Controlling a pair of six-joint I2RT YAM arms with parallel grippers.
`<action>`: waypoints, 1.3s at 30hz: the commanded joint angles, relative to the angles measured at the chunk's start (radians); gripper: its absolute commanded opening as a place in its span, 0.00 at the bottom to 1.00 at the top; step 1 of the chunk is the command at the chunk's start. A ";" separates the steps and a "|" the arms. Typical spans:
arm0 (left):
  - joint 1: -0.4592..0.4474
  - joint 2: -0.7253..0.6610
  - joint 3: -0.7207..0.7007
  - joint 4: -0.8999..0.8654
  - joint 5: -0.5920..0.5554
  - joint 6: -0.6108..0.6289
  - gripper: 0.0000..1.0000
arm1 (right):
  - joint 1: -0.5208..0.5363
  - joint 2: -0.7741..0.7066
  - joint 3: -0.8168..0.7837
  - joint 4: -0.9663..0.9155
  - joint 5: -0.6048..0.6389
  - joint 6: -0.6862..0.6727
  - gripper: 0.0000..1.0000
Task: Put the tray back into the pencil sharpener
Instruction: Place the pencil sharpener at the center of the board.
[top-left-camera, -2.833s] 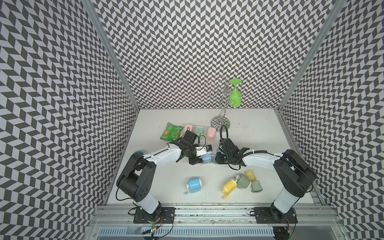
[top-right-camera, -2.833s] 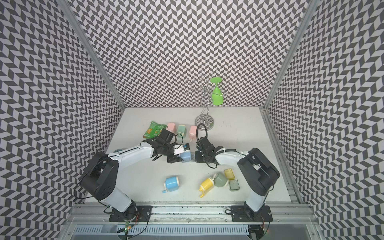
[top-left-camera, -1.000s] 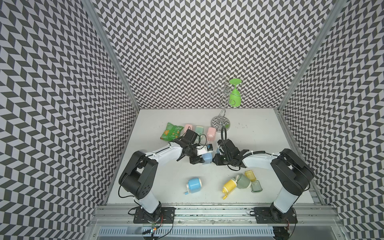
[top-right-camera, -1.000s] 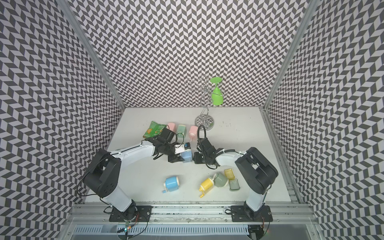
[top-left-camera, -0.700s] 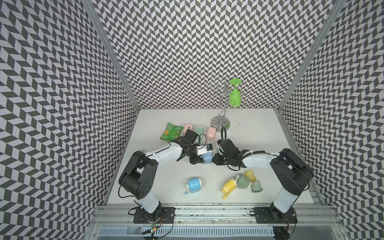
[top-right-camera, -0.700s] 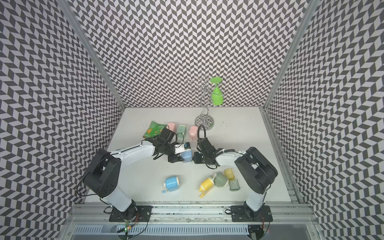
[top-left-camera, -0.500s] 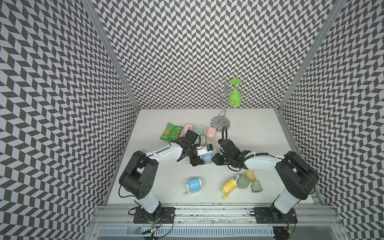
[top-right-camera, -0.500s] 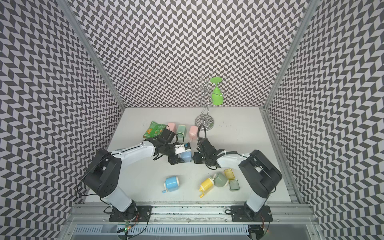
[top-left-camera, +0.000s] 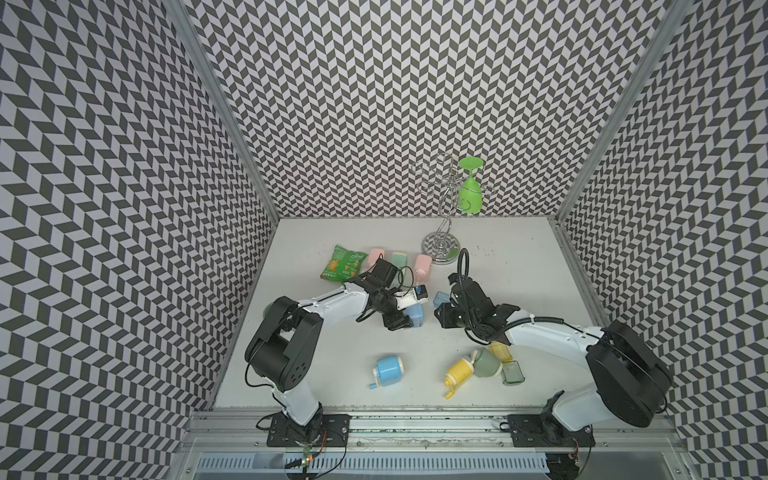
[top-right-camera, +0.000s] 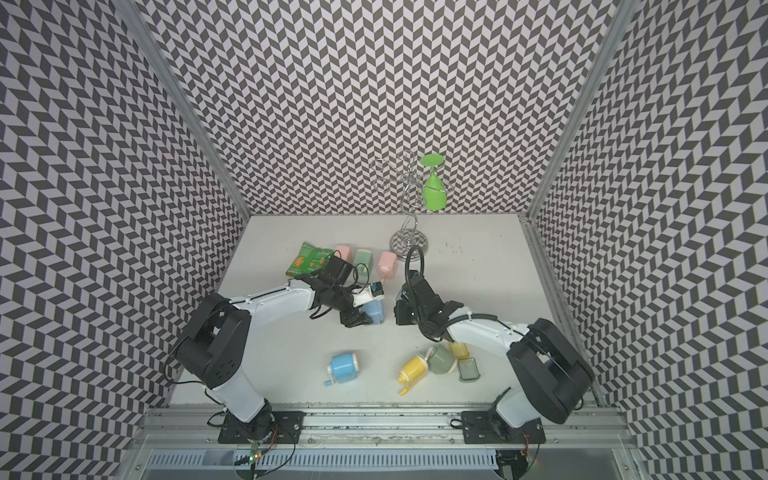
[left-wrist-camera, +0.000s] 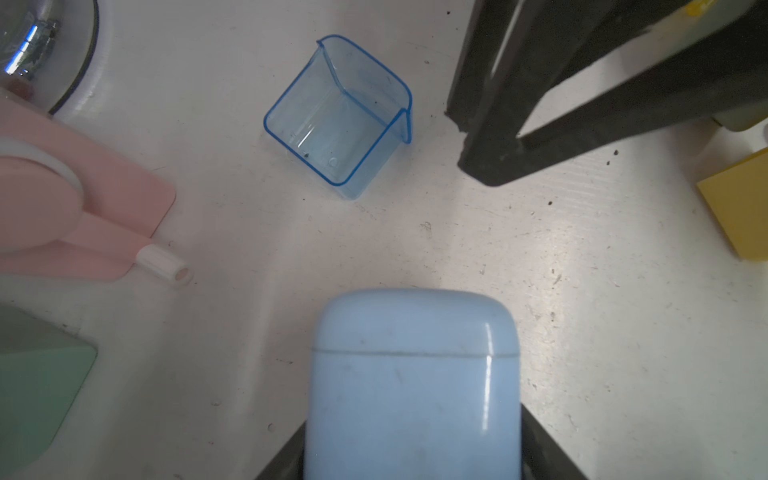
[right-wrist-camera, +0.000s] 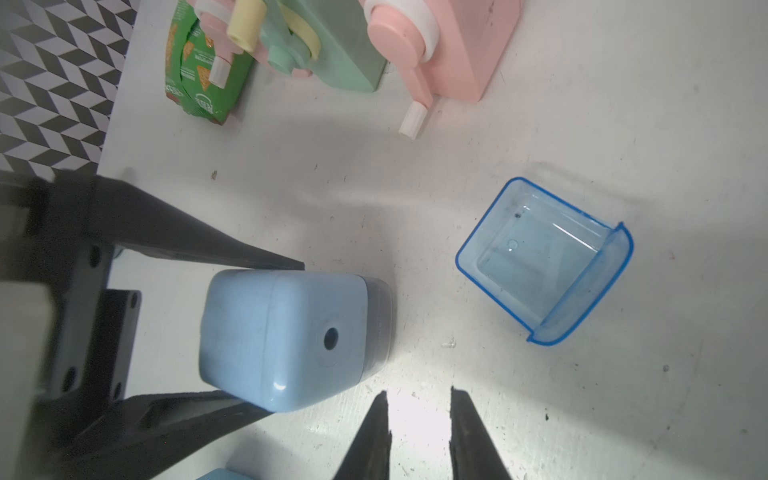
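Tray (right-wrist-camera: 540, 262) lies loose beside the narrowly parted, empty right gripper (right-wrist-camera: 419, 395), left gripper (right-wrist-camera: 284, 334) still clamping the pencil sharpener (left-wrist-camera: 415, 374).

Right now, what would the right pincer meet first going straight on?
The right pincer aims between the blue sharpener and the tray; first contact is probably the pink sharpener's crank, though depth unclear.

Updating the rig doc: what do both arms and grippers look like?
Left arm and right arm: white link shells, bulky black joint housings. Left gripper and right gripper: black, tapered wedge fingers. Loose black cables loop over each wrist.
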 joint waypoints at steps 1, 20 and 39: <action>-0.007 -0.003 0.021 0.005 0.023 -0.021 0.62 | 0.003 -0.039 -0.016 0.015 0.033 0.011 0.26; 0.112 -0.363 -0.202 0.241 -0.270 -0.578 0.31 | -0.006 -0.080 -0.050 0.053 0.050 0.009 0.26; 0.153 -0.223 -0.169 0.258 -0.594 -0.834 0.25 | -0.014 -0.106 -0.051 0.041 0.052 -0.007 0.26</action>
